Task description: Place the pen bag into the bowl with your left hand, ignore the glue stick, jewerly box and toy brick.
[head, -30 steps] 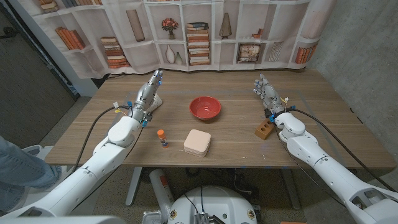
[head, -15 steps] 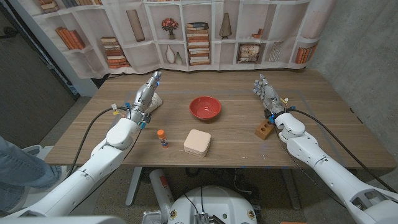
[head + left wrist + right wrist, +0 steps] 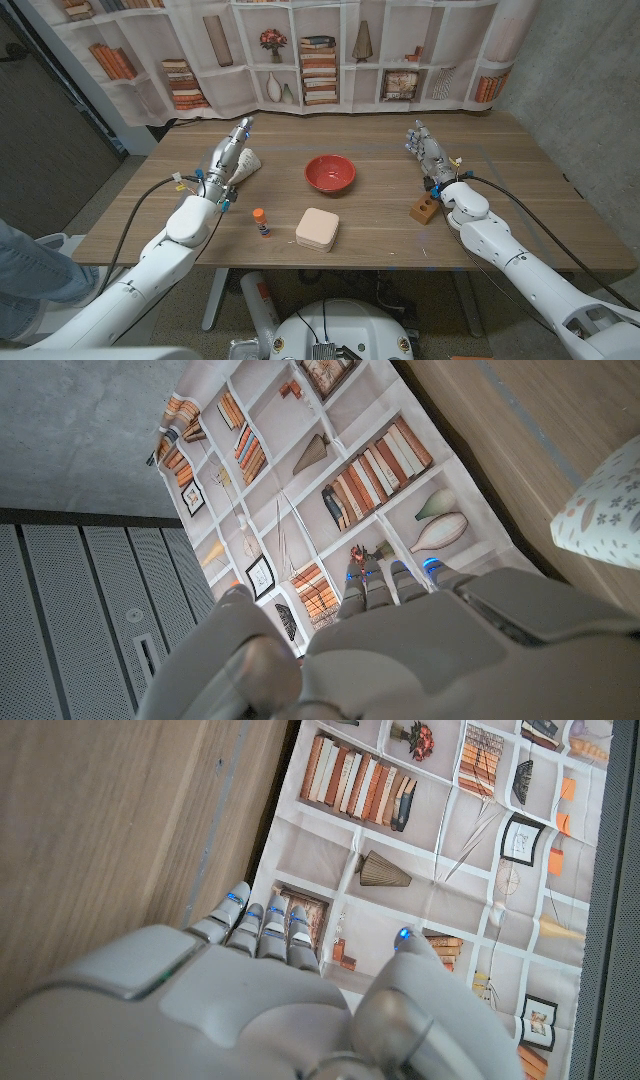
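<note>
Pen bag, that white floral fabric pouch (image 3: 250, 160), sits just beside my left hand (image 3: 228, 158), fingers straight, holding nothing, over the wooden worktop (image 3: 370, 215); glossy red round bowl (image 3: 330, 172) nearby.

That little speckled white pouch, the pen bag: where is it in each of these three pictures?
Head view: the pen bag lies on the table left of the red bowl, right beside the left hand.
Left wrist view: its speckled end pokes in at the right edge.
Right wrist view: not in it.
Shared landmark: the bookshelf-print curtain behind the table.
</note>
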Controlling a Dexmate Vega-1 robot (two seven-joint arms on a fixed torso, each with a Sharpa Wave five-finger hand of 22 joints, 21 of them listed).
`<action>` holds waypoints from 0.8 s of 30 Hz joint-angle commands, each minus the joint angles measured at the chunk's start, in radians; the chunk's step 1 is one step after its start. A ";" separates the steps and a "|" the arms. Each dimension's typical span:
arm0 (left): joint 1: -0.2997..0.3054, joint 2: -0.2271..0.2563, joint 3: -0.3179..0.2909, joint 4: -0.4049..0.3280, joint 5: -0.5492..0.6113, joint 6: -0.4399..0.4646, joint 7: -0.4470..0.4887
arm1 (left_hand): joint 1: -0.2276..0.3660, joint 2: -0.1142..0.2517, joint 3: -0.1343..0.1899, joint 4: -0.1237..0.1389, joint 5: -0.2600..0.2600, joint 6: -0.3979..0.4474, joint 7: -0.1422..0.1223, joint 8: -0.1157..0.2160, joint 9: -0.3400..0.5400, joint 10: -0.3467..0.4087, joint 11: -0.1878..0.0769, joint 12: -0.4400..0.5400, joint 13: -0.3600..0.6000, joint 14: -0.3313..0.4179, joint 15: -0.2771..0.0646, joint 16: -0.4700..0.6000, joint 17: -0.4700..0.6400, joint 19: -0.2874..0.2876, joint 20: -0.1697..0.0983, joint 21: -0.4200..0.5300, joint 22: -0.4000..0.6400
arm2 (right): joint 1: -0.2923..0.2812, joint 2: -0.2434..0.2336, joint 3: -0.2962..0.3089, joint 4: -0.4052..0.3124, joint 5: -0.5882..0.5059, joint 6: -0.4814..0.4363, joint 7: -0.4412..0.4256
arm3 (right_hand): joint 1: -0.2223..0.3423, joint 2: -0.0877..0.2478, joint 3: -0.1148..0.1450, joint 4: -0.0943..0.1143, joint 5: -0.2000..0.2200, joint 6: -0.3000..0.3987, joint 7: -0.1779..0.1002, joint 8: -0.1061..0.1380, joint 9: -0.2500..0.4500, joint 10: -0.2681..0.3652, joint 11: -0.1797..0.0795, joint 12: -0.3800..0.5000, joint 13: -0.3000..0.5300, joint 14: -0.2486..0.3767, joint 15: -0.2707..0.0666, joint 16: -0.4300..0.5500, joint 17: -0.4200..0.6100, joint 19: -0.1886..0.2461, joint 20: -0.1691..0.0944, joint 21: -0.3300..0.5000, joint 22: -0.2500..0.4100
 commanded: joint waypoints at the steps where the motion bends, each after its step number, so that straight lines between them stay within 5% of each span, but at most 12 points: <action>1: 0.036 0.011 -0.027 -0.026 0.041 -0.003 0.044 | 0.017 0.002 -0.002 -0.006 0.005 0.006 0.002 0.006 0.004 0.010 -0.006 0.005 0.003 0.009 0.002 0.002 0.001 -0.039 0.006 0.003 0.003 | 0.007 0.000 -0.005 -0.005 -0.002 -0.010 -0.001 | 0.010 0.006 -0.002 -0.002 0.000 0.010 0.002 0.002 0.004 0.009 0.000 0.002 0.002 0.002 0.000 -0.001 0.003 0.007 -0.025 -0.004 0.004; 24: 0.072 0.002 -0.064 -0.036 0.148 -0.024 0.134 | 0.029 0.008 -0.004 -0.011 0.007 0.034 -0.007 0.009 0.005 0.036 -0.012 0.007 0.004 0.031 -0.008 0.003 0.002 -0.021 0.008 0.006 0.003 | -0.001 0.013 -0.005 0.003 -0.001 0.007 -0.006 | 0.009 0.008 -0.004 -0.004 -0.001 0.014 0.000 0.002 0.004 0.012 0.000 0.000 0.002 0.007 0.000 -0.001 0.003 0.013 -0.024 -0.013 0.005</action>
